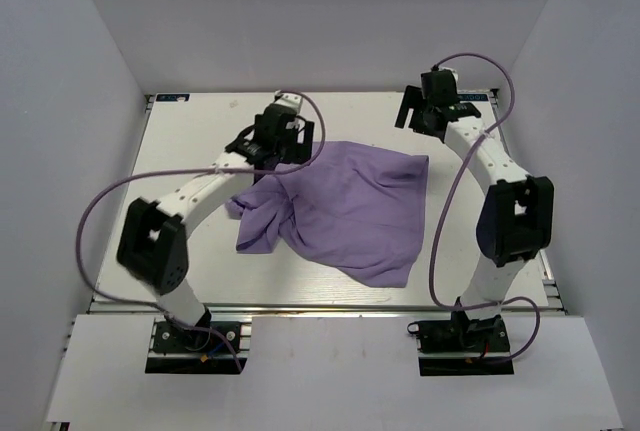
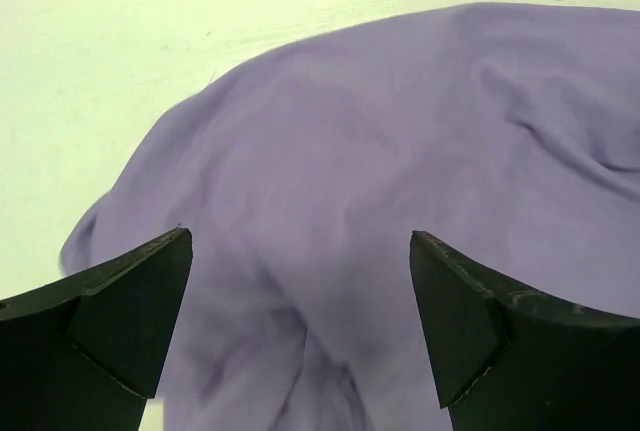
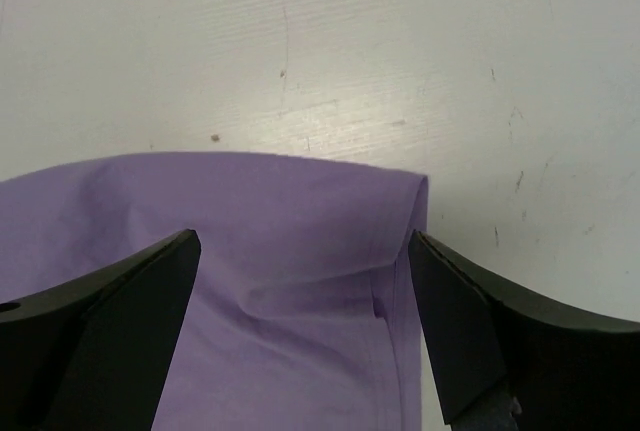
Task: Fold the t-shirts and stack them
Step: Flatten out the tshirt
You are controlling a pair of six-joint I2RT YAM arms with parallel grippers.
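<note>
Okay, t-shirt lies crumpled on the table, roughly mid-table between my two arms; it is unfolded and wrinkled, with cloth bunched at its left side. My left gripper hangs over the shirt's far-left part; jaws wide apart, nothing pinched between them, purple cloth below. My right gripper is over the shirt's far-right corner; jaws spread wide too, gripping nothing. That corner lies flat with a narrow fold along its right edge; bare table beyond it. Neither fingertip touches the cloth.
</note>
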